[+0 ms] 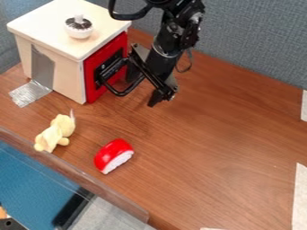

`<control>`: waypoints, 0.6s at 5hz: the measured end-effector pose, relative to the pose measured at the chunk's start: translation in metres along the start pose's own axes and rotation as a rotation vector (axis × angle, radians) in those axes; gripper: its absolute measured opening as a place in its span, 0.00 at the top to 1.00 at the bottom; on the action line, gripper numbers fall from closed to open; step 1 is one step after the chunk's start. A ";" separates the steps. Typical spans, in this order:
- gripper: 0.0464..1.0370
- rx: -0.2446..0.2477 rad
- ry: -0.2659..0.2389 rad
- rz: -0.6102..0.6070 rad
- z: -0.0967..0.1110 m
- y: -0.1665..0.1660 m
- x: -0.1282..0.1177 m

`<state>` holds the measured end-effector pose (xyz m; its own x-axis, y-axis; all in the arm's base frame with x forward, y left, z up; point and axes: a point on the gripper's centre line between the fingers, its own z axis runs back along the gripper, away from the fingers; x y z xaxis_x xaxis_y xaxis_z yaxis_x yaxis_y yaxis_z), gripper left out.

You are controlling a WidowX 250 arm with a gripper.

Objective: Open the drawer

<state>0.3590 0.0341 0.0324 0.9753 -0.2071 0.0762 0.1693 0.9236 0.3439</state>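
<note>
The gripper hangs low over the table beside the wooden box, just right of its red drawer front. Its fingers stand apart, one near the handle and the other farther right. The red drawer front forms the box's right face and looks flush with it. A black looped handle sticks out from that front toward the gripper. Whether the gripper touches the handle, I cannot tell; the gripper and handle partly cover the drawer front.
A white bowl-like object sits on the box top. In front of the box lie a yellow plush toy and a red-and-white toy piece. A raised edge borders the wooden table at lower left; grey walls stand behind.
</note>
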 end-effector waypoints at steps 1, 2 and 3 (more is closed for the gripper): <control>0.04 0.025 0.018 0.009 -0.009 0.007 0.006; 0.09 0.028 0.038 0.011 -0.018 0.007 0.005; 0.38 0.027 0.031 0.019 -0.017 0.006 0.006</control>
<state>0.3687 0.0436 0.0189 0.9823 -0.1793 0.0545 0.1472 0.9183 0.3675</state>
